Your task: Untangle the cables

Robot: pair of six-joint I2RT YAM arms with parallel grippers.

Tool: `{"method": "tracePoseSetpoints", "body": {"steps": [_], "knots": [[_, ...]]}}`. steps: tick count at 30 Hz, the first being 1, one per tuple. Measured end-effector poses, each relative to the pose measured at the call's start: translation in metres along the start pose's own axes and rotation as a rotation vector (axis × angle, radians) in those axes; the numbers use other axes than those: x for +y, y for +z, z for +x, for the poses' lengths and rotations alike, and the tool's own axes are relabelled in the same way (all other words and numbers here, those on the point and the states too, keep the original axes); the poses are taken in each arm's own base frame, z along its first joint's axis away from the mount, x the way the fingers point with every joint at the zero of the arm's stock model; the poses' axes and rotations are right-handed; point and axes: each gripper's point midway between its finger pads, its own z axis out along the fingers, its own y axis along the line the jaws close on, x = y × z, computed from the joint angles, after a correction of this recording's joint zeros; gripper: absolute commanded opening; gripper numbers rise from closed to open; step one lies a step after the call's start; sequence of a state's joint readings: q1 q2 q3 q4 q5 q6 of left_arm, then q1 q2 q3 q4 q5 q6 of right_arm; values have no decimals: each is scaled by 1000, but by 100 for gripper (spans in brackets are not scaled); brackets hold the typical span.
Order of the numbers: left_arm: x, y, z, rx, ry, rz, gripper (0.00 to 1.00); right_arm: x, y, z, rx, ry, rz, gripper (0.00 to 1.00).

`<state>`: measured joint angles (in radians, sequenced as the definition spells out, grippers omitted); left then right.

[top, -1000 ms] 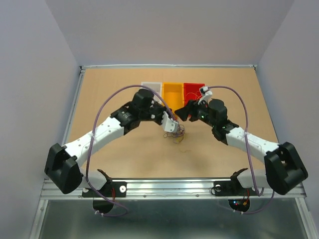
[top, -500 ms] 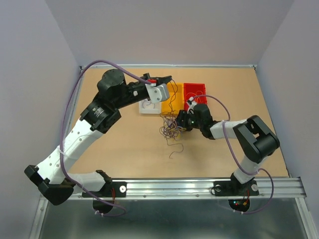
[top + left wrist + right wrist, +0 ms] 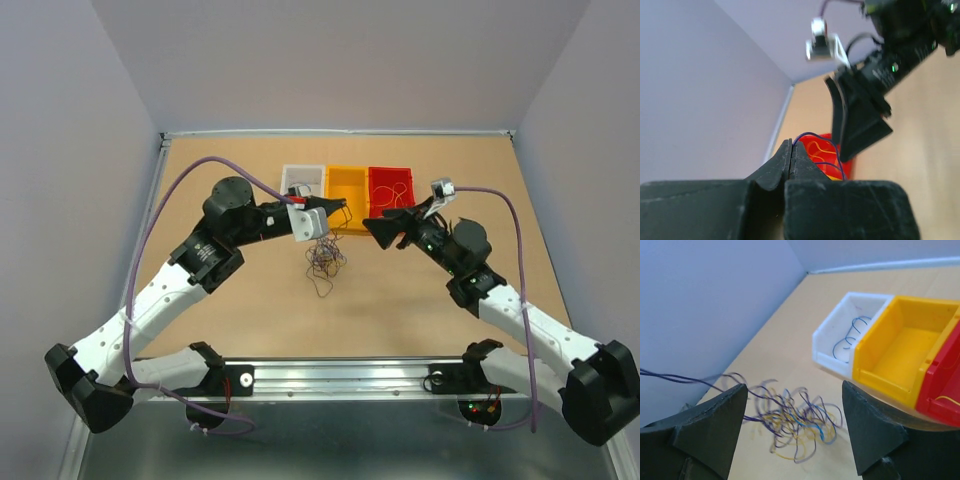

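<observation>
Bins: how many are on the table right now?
3, in a row at the far middle of the table: white bin at left, yellow bin in the centre, red bin at right. No further bin shows.

cables (image 3: 323,262) | thin, curly, blue/yellow/purple | tangled clump | partly on table (image 3: 250,320)

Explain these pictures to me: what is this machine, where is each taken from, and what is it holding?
Two robot arms stand at a table. One picture looks down from above; the other two come from cameras on the wrists. On the table lie a tangle of thin curly cables, a white bin, a yellow bin and a red bin. The left gripper, a two-finger claw, is pinched shut on a strand of the tangle; the right gripper is open and empty.
</observation>
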<state>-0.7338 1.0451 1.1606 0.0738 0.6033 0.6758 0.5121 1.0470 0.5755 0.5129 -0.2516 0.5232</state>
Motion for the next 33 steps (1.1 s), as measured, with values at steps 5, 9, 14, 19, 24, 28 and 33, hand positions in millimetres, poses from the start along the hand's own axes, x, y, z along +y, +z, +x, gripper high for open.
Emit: {"method": "tracePoseSetpoints", "body": {"steps": [5,9,14,19,24,28,33], "knots": [[-36,8,46,62,-92,89,0,22,-21,-7,-62,-72,-113,81],[-42,15,48,42,-128,120,0,32,-25,-7,-72,-107,-174,80],[-43,17,40,11,-161,128,0,44,-29,-2,-70,-142,-248,80],[-44,17,38,8,-205,123,0,60,-33,2,-71,-173,-325,79],[-44,17,37,6,-242,120,0,74,-34,4,-77,-204,-383,79],[-45,19,37,7,-275,125,0,73,-27,17,-47,-211,-385,77],[-48,21,37,4,-307,139,0,62,-12,42,17,-219,-331,59]]}}
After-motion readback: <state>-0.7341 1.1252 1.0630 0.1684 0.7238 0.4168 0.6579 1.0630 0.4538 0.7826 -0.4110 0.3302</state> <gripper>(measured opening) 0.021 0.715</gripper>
